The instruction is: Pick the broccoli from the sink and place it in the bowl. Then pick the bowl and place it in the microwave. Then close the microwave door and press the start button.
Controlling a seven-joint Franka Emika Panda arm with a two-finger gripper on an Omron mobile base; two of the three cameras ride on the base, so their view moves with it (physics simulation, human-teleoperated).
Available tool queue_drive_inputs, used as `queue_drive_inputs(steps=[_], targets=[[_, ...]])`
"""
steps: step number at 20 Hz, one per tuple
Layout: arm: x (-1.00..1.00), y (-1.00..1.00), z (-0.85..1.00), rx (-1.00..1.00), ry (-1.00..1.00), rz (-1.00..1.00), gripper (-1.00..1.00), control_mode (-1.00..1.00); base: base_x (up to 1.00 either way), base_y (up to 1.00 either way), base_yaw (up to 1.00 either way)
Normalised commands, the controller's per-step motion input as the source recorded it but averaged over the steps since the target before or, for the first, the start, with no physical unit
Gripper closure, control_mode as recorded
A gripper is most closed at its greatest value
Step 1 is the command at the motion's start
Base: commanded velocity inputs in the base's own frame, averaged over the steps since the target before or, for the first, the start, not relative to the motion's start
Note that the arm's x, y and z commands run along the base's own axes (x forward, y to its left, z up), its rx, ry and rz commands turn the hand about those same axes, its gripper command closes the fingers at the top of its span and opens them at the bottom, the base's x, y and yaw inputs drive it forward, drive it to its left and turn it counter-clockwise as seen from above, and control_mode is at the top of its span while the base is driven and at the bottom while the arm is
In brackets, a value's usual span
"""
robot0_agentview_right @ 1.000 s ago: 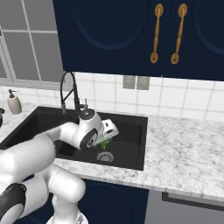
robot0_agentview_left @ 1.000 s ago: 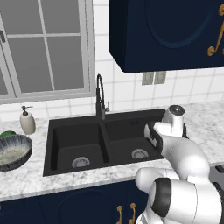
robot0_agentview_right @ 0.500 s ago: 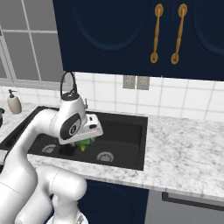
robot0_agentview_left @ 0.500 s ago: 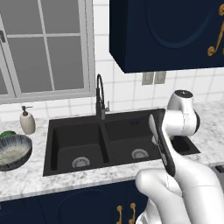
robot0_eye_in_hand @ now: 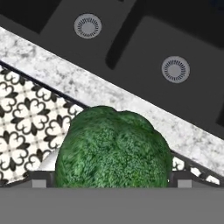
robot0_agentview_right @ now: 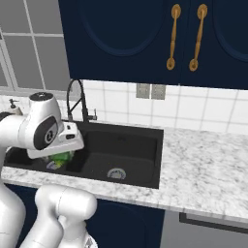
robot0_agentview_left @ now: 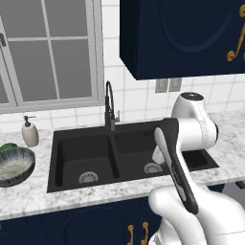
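The broccoli (robot0_eye_in_hand: 113,151), a bright-green lumpy floret, fills the lower middle of the hand view, up in the air between my fingertips. My gripper (robot0_eye_in_hand: 112,180) is shut on it. Below it lie the counter's front edge and the patterned floor. In the right base view the broccoli (robot0_agentview_right: 62,158) peeks out under my gripper (robot0_agentview_right: 57,155), over the front left of the black sink (robot0_agentview_right: 127,151). The dark-grey bowl (robot0_agentview_left: 13,165) sits on the counter left of the sink (robot0_agentview_left: 85,154). The microwave and its door are out of view.
A tall black faucet (robot0_agentview_left: 110,104) rises behind the divider between the basins. A soap dispenser (robot0_agentview_left: 30,132) stands behind the bowl. Navy wall cabinets (robot0_agentview_right: 145,38) hang above. Marble counter (robot0_agentview_right: 208,164) stretches right of the sink. My own arm (robot0_agentview_left: 186,158) covers the left basin in the right base view.
My hand has swung left and toward the counter's front edge, and the broccoli has gone with it. The bowl has not moved.
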Motion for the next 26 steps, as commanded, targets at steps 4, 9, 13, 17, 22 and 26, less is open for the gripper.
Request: queue_drive_inputs(steps=[4, 9, 13, 17, 22, 26], targets=[[-0.03, 1.00, 0.00, 0.00, -0.02, 0.01, 1.00, -1.00, 0.00, 0.00, 0.00], [0.01, 1.00, 0.00, 0.00, -0.04, 0.00, 1.00, -1.00, 0.00, 0.00, 0.00], [0.06, 1.00, 0.00, 0.02, -0.06, 0.03, 1.00, -1.00, 0.00, 0.00, 0.00], [0.21, 1.00, 0.03, 0.02, -0.01, 0.04, 1.00, -1.00, 0.00, 0.00, 0.00], [0.43, 1.00, 0.01, 0.02, -0.01, 0.03, 1.00, -1.00, 0.00, 0.00, 0.00], [0.57, 1.00, 0.01, 0.02, -0.06, 0.00, 1.00, -1.00, 0.00, 0.00, 0.00]])
